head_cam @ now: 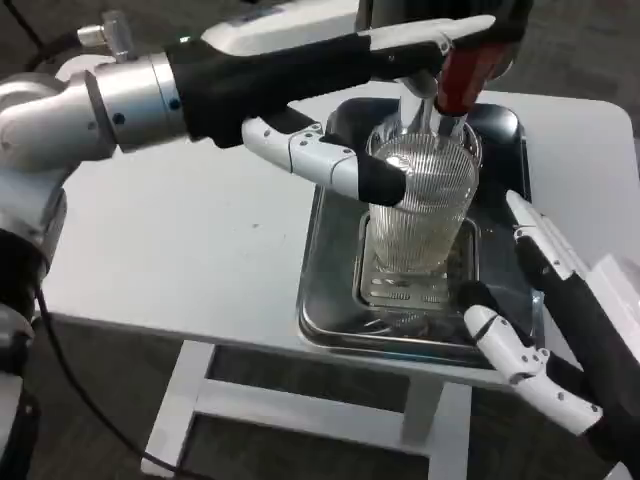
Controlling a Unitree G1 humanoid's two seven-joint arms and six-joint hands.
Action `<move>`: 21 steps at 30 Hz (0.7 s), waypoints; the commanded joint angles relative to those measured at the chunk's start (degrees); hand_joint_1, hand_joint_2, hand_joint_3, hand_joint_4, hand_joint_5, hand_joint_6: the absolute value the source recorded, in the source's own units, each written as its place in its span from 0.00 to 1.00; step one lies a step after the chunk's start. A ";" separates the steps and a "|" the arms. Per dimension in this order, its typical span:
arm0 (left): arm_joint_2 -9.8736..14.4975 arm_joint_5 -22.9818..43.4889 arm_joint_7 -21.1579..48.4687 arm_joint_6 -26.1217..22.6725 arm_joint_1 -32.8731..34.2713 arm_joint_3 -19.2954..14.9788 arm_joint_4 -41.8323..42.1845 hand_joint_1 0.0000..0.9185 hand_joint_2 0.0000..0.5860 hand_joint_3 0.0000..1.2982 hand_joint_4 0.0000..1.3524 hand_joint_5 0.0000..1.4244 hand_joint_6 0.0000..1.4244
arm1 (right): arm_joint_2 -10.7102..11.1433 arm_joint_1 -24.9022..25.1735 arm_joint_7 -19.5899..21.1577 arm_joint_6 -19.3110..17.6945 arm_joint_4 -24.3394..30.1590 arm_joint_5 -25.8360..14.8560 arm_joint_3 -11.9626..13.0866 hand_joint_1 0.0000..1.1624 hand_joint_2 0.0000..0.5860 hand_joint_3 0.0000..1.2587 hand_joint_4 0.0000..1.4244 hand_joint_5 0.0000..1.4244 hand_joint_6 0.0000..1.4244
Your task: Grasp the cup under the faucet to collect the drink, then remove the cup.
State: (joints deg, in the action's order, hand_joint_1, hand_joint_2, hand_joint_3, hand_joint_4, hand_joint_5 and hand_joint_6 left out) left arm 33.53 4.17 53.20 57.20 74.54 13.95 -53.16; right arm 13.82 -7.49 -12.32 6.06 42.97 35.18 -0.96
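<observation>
A ribbed clear cup [425, 205] stands on the drip grate [405, 290] directly under the faucet spout [415, 105], with a little pale liquid in its lower part. My left hand [330, 70] reaches in from the left. Its upper fingers [455, 30] lie stretched over the red faucet lever [465, 75]. Its thumb [335, 165] points at the cup's left side, and its black tip hovers above the glass. My right hand [525, 365] hovers at the tray's front right corner with its fingers spread, apart from the cup and holding nothing.
The grate sits in a steel tray [325, 300] on the white table [180, 240]. The faucet body [440, 10] rises at the tray's back edge. The table's front edge runs just below the tray, with dark floor beyond it.
</observation>
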 commanded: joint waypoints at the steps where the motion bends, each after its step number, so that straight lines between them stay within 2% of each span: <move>1: 0.78 -7.51 4.48 -0.73 -3.63 4.60 -0.90 0.00 0.04 0.05 0.00 0.00 0.19 | 0.68 -0.36 -0.64 1.00 1.64 1.66 0.37 0.07 0.77 0.00 0.00 0.00 0.03; 9: 1.23 -8.41 3.66 0.07 -3.76 5.25 -0.55 0.00 0.04 0.05 0.00 0.00 0.19 | 1.32 0.61 -3.16 3.95 3.22 4.30 0.41 0.06 0.79 0.00 0.00 0.00 0.01; 21: 1.71 -10.79 1.88 1.93 -3.72 6.18 -0.37 0.00 0.04 0.05 0.00 0.00 0.19 | 0.25 1.19 -3.63 6.82 3.59 4.06 -0.23 0.06 0.77 0.00 0.00 0.00 0.01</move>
State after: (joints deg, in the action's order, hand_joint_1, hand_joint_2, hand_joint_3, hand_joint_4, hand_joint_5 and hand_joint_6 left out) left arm 34.19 1.45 50.98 60.41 74.53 15.57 -52.07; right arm 14.25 -6.17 -15.48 12.50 45.51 39.28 -0.83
